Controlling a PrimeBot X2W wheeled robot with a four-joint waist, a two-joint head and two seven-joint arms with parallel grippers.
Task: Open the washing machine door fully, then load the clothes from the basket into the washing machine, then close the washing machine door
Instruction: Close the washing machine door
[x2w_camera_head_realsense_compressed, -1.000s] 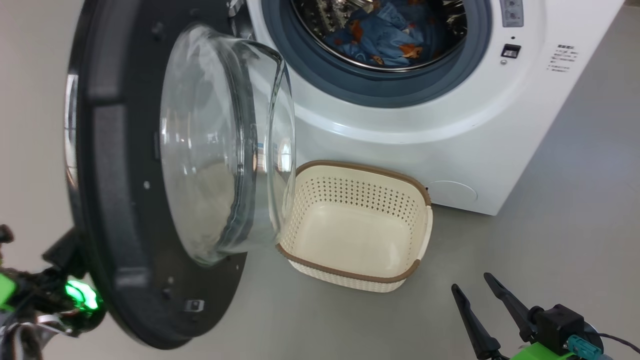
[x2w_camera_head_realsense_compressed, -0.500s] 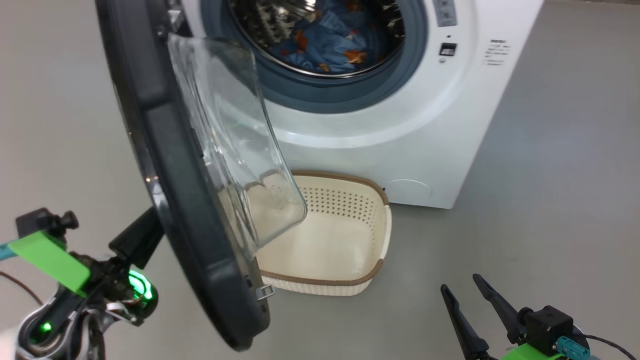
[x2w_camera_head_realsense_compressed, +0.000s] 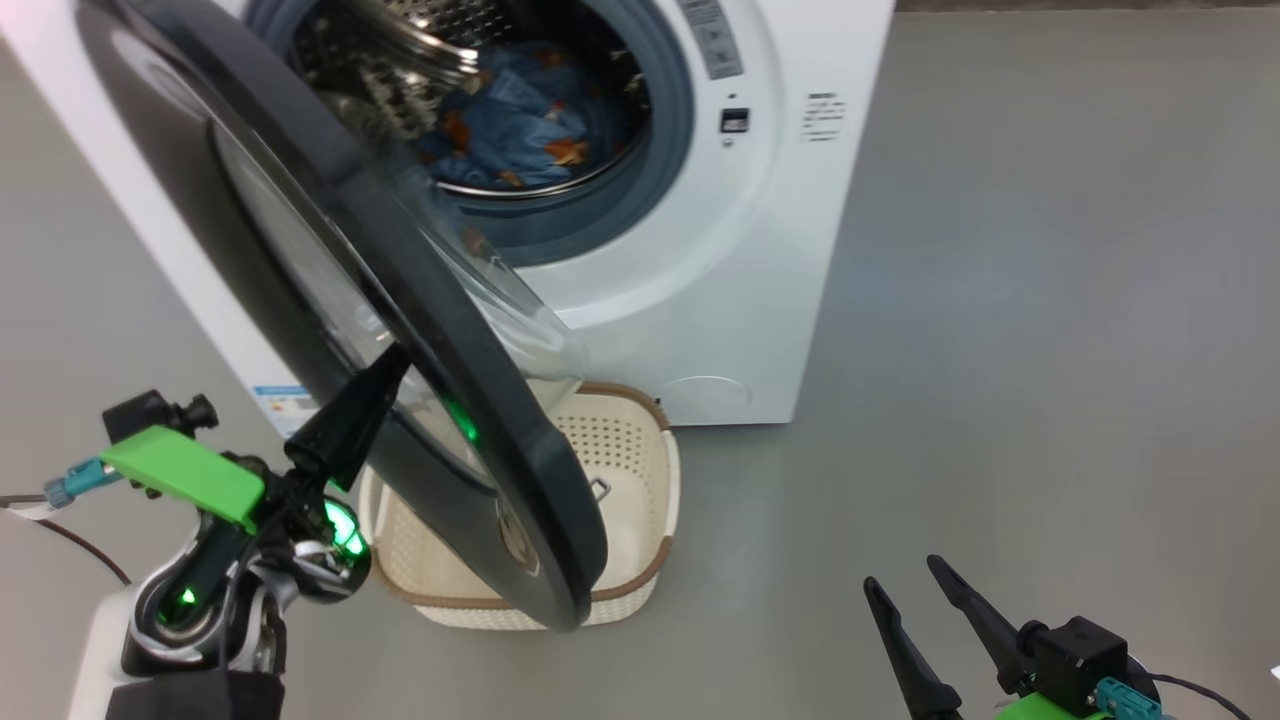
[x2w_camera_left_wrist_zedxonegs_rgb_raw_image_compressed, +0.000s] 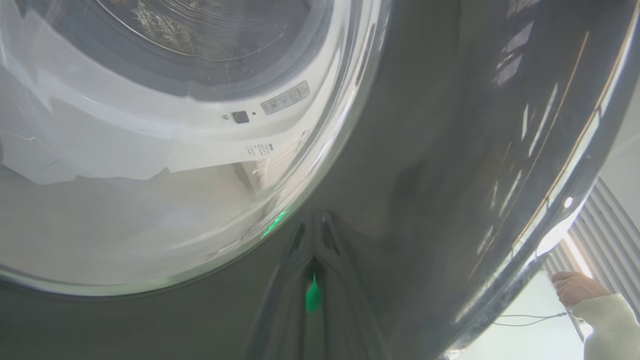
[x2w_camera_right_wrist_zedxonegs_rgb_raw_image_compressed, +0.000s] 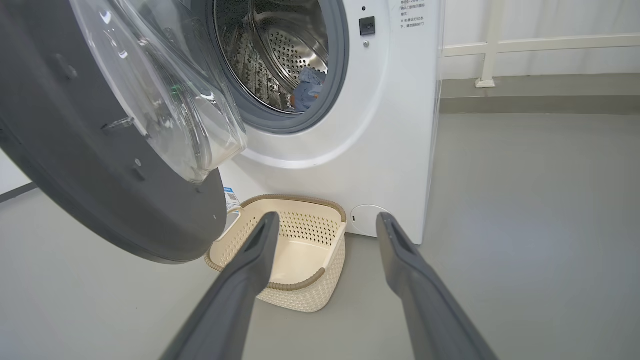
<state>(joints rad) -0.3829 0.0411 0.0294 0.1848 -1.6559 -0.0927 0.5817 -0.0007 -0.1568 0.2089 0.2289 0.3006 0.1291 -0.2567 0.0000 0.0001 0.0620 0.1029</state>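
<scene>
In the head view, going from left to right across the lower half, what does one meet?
left gripper → washing machine door → right gripper; basket omitted: the door overlaps it.

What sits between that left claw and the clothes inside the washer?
The washing machine door: in the head view the left gripper touches its outer face; the clothes lie beyond.
</scene>
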